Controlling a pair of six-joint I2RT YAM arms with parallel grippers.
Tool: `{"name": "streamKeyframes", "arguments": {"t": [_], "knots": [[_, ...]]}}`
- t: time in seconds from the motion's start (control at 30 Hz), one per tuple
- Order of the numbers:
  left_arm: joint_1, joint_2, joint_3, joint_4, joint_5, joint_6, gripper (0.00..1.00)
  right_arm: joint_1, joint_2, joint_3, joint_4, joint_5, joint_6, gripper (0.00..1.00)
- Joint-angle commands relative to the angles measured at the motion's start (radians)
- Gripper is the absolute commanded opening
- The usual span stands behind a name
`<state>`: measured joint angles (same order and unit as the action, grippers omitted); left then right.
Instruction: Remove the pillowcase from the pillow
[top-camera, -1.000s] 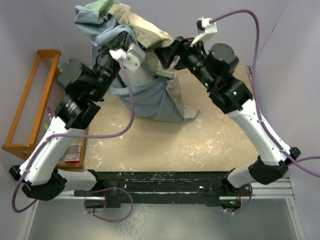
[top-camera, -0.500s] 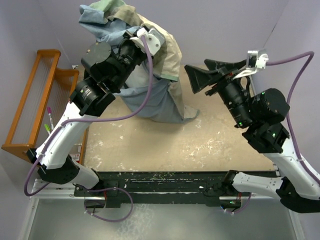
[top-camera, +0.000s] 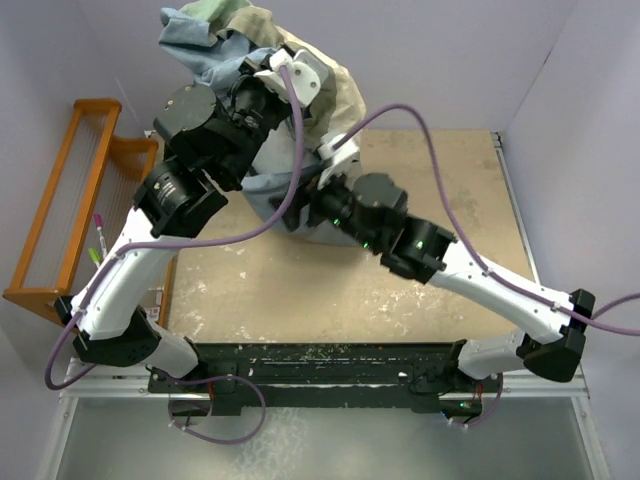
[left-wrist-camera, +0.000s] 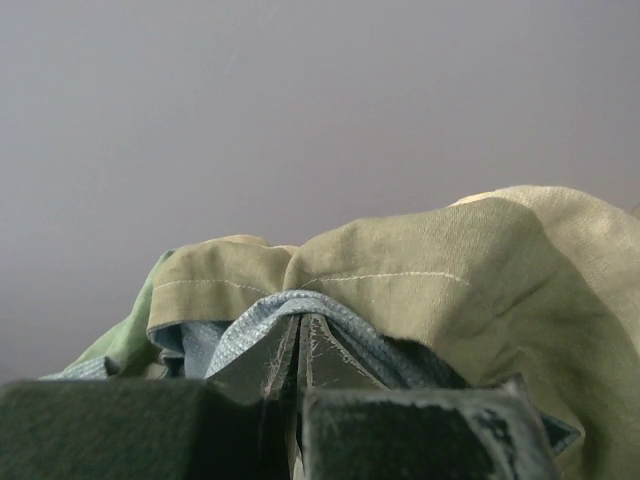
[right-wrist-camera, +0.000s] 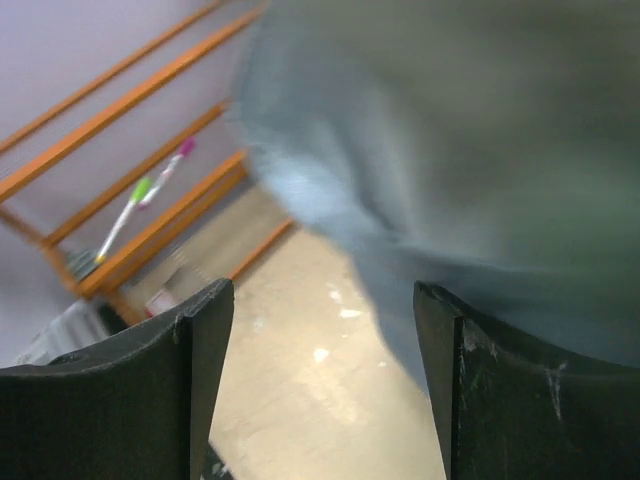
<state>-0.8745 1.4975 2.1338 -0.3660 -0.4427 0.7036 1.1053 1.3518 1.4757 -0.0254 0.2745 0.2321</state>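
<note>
Thin colour-blocked cloth pillowcase (left-wrist-camera: 450, 270), upper centre, looks limp and light. The left hand (left-wrist-camera: 300, 345) pinches its hem, the right hand (right-wrist-camera: 320, 330) is spread. I'd grip the hanging fold.

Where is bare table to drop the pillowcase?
Far right of the table, between the right arm and the wall, is bare; so is the near strip in front of the hanging pillowcase. Far left is crowded: left gripper shut on it, right gripper open beside it.

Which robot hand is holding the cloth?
The left gripper: it is pinched shut on a fold of the pillowcase. The right gripper is wide open beside the hanging cloth, with nothing between its fingers.
</note>
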Motion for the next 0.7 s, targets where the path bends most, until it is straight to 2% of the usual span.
{"name": "streamKeyframes", "arguments": {"t": [0.0, 0.1, 0.2, 0.3, 0.43, 0.53, 0.67], "knots": [[-0.015, -0.037, 0.088, -0.005, -0.02, 0.007, 0.0, -0.234, -0.117, -0.05, 0.073, -0.064, 0.163, 0.74], [-0.017, -0.052, 0.111, -0.069, -0.011, -0.034, 0.0, -0.305, -0.143, -0.057, 0.12, -0.035, 0.121, 0.77], [-0.018, -0.061, 0.136, -0.187, 0.057, -0.106, 0.0, -0.306, -0.097, 0.014, 0.095, -0.008, 0.056, 0.79], [-0.018, -0.059, 0.173, -0.338, 0.189, -0.191, 0.0, -0.306, -0.063, 0.071, 0.077, 0.01, 0.053, 0.8], [-0.02, -0.057, 0.183, -0.395, 0.258, -0.242, 0.0, -0.291, -0.089, 0.047, 0.117, 0.071, 0.061, 0.77], [-0.02, -0.057, 0.172, -0.361, 0.27, -0.233, 0.0, -0.211, -0.151, -0.028, 0.144, 0.198, 0.082, 0.72], [-0.02, -0.037, 0.151, -0.292, 0.261, -0.195, 0.0, 0.006, -0.211, -0.138, 0.229, 0.343, -0.032, 0.73]]}}
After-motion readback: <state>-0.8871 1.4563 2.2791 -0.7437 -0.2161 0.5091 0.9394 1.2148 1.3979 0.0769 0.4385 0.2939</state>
